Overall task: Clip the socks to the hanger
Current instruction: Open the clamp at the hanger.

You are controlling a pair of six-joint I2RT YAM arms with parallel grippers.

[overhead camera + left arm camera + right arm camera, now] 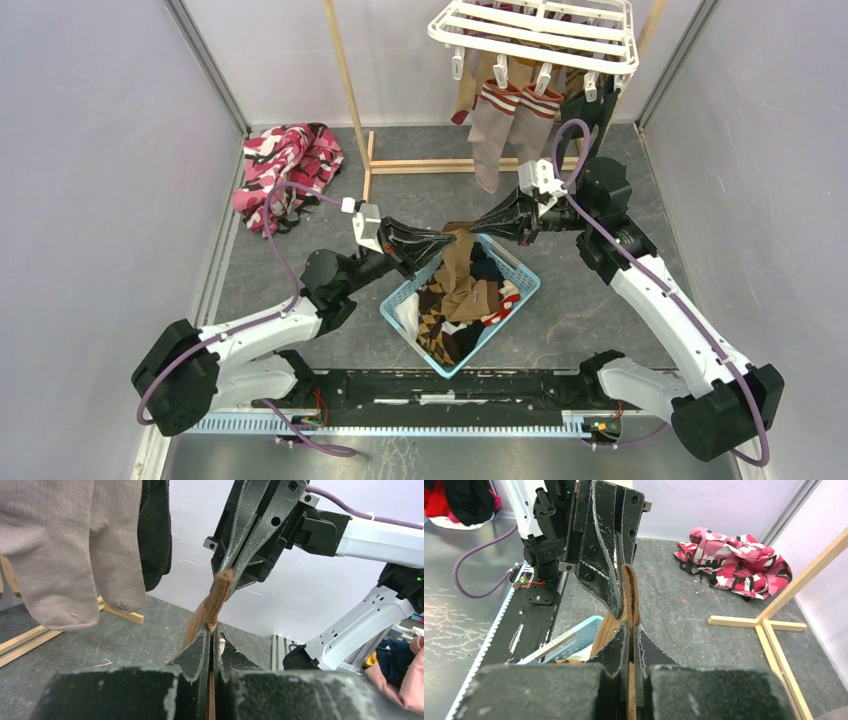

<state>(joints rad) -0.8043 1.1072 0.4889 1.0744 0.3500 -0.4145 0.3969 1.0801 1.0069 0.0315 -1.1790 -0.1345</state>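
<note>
Between left hand [450, 239], right hand [478, 229]: tan sock [461, 258]; hanger [520, 47] top-view only.

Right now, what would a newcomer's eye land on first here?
The left pincer and right pincer are both shut on one brown sock, pulled taut between them above the blue basket at mid-table. At the far edge, the white hanger has grey socks with red-white cuffs clipped under it. A pink patterned cloth lies bunched at far left.

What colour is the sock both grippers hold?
The sock is tan-brown, clearest in the left wrist view.
</note>
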